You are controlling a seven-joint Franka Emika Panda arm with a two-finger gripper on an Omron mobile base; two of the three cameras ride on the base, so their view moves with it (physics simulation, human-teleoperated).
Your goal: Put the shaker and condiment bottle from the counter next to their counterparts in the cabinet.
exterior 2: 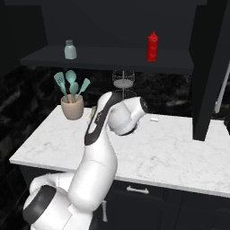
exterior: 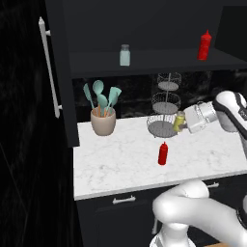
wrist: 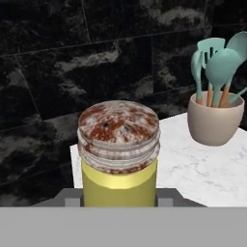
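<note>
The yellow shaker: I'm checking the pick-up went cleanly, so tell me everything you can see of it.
The yellow shaker is a small cylinder, yellow-olive body under a ribbed, rust-mottled metal cap with small holes. It stands upright, clamped in the shut gripper, which holds it raised above the counter beside the wire tiered stand. Nothing else touches it.

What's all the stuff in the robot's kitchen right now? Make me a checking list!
Surface: white marble counter.
Job's things: yellow shaker in the gripper; red bottle stands on the counter.
Cabinet: open, blue-green shaker and second red bottle on its shelf.
Clutter: utensil pot, wire tiered stand.
Gripper: shut on the yellow shaker, off the counter.
Cables: nothing seen.
Surroundings: dark tiled wall, drawers below.
</note>
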